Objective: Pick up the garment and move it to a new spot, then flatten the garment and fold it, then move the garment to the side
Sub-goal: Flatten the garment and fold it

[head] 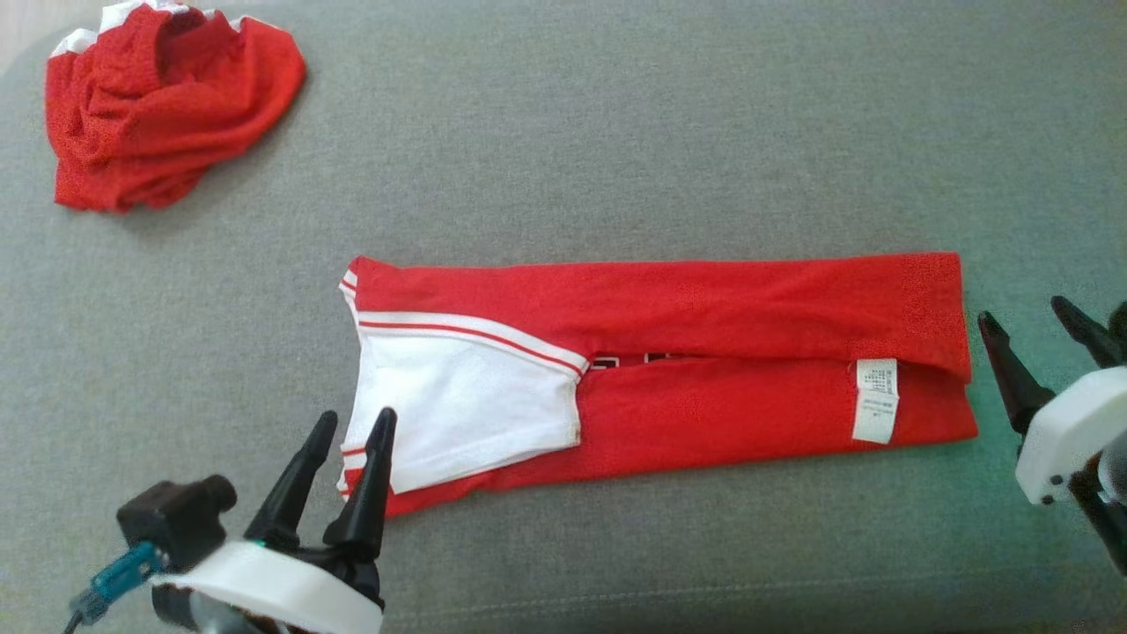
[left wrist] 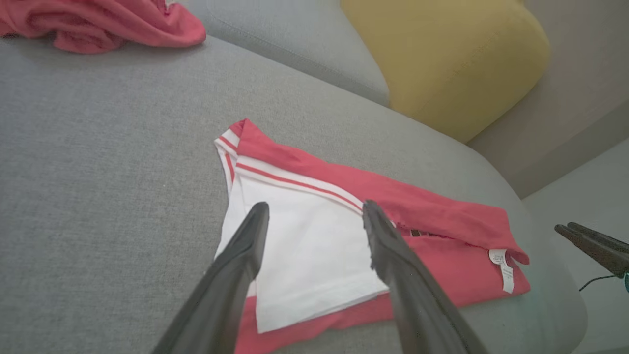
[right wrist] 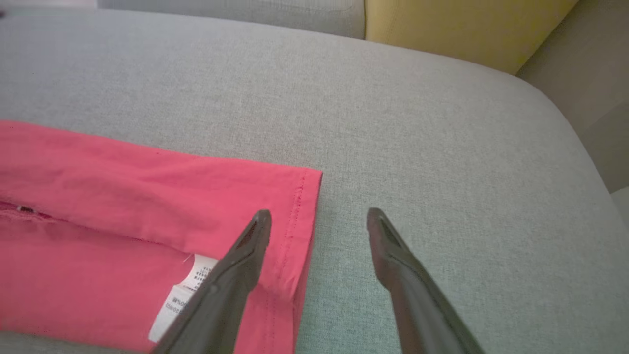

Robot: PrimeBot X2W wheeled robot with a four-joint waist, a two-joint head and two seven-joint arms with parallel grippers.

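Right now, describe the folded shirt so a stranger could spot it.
Start at the grey seat cushion and look to its middle. The folded shirt is a long flat red strip with a white sleeve at one end and a care label near the other; the other red garment is a crumpled heap.

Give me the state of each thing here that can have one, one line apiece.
red and white garment: folded into a long strip, lying flat on the seat cushion.
care label: exposed on top of the fold.
second red garment: crumpled in a heap, unfolded.
left gripper: open, empty.
right gripper: open, empty.
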